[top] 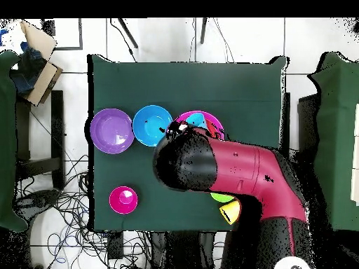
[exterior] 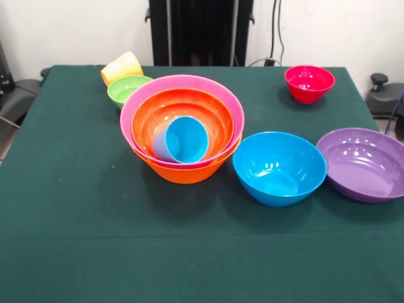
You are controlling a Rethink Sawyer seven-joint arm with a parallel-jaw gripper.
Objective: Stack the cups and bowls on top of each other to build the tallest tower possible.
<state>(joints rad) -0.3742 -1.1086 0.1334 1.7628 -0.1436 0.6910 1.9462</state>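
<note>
The tower [exterior: 182, 126] stands mid-table: a large orange bowl [exterior: 183, 172] as base, the pink bowl [exterior: 183, 81] in it, and the red-orange bowl [exterior: 192, 107] inside that. The light blue cup [exterior: 183, 140] lies on its side in the red-orange bowl. The blue bowl [exterior: 279, 167] and the purple bowl [exterior: 364, 163] stand to the right, and the magenta bowl [exterior: 308, 83] at the back right. The yellow-orange cup [exterior: 121, 66] lies tipped behind the green bowl [exterior: 128, 88]. The teal bowl is hidden. In the overhead view my red arm [top: 238, 168] covers most of the tower [top: 209, 122]. No gripper shows.
The dark green tablecloth [exterior: 76, 208] covers the table. The robot's black pedestal [exterior: 201, 31] stands at the far edge. In the overhead view cables lie on the floor [top: 66, 203] and a cardboard box [top: 38, 59] stands beside the table.
</note>
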